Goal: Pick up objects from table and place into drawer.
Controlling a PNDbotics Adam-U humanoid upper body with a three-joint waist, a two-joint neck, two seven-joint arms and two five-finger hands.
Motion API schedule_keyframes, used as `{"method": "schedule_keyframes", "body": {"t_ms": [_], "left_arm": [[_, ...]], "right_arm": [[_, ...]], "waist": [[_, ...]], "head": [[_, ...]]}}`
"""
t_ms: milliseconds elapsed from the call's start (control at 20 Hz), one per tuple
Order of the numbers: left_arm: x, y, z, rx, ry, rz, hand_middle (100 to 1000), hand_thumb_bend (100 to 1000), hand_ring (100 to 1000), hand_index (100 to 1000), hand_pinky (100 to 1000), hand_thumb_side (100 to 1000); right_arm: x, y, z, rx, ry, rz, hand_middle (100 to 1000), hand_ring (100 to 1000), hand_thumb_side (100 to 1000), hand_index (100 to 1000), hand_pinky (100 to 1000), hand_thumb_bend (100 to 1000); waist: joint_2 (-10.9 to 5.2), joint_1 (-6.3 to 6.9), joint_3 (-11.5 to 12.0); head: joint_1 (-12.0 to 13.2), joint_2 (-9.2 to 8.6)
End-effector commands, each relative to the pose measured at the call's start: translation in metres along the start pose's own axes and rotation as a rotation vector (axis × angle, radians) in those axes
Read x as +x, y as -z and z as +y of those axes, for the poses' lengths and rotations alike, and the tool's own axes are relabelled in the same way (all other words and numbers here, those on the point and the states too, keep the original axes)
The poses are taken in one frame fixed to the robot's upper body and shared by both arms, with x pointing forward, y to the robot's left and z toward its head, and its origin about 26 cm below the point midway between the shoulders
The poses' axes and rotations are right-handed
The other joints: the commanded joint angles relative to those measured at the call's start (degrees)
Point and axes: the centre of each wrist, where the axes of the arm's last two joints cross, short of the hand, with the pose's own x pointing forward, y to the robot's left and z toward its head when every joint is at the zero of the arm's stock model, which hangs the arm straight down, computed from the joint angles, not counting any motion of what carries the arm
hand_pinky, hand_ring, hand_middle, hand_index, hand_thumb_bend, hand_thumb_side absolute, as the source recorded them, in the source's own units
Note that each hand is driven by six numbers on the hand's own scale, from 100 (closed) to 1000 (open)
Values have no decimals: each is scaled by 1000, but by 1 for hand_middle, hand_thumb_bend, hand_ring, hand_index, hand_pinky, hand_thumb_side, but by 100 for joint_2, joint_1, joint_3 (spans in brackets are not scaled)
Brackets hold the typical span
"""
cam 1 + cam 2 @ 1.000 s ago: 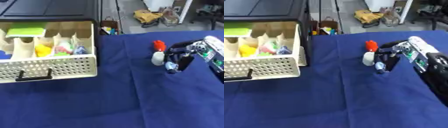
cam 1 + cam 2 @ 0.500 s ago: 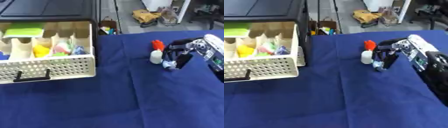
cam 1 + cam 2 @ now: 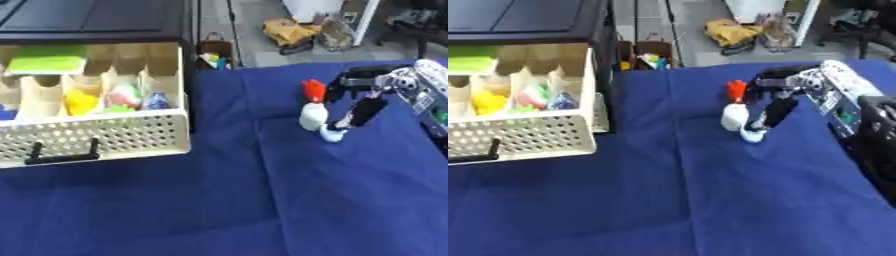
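Drawer [image 3: 96, 135] in the left eye view: cream plastic, perforated front with a dark handle, pulled open from a black cabinet [image 3: 96, 20] at the table's left. Its compartments hold a green flat item at the back and yellow, pink-green and blue items nearer the front. Blue tablecloth [image 3: 219, 200] covers the table. Small white object sits in front of a separate red one right of centre, well apart from the drawer. Right hand [image 3: 363, 97] comes in from the right edge, fingers curled down beside the white object, one tip close to its base, where a pale blue blob [image 3: 331, 134] lies. Contact with the white object cannot be confirmed from here.

Right eye view: same layout, shifted. The hand arches over and just beside the white object, thumb and fingers partly closed but with nothing held between them; the white object sits on the cloth on its own. Left hand shows in neither view.

Handling, as a judgement: the white object looks light, rigid plastic, smooth-sided and narrow-based, so a sideways nudge could tip it. Best hold seems to be around the white object, in front of the red one, thumb opposing fingers. The cloth is soft and may let the base rock.
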Motion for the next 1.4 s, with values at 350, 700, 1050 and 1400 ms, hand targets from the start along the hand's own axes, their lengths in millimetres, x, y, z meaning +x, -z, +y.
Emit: {"method": "schedule_keyframes", "body": {"t_ms": [350, 700, 1050, 1400], "left_arm": [[3, 6, -2, -22, -3, -21, 530, 210, 446, 734, 300, 962], [3, 6, -2, -21, -3, -22, 530, 210, 446, 734, 300, 962], [3, 6, -3, -21, -3, -22, 531, 209, 446, 734, 299, 961], [3, 6, -3, -21, -5, -22, 531, 210, 446, 734, 297, 961]], "right_arm": [[-17, -10, -6, 26, -71, 108, 746, 846, 359, 831, 732, 468], [-17, -8, -4, 57, -73, 125, 754, 856, 362, 839, 736, 475], [-16, -3, 2, 87, -68, 117, 749, 855, 353, 836, 731, 477], [-15, 6, 12, 127, -66, 109, 745, 853, 347, 830, 728, 474]], "waist": [[-64, 8, -4], [-68, 6, -6], [-55, 3, 4], [-35, 4, 10]], "head": [[-19, -59], [-30, -68], [-40, -82], [-54, -100]]}}
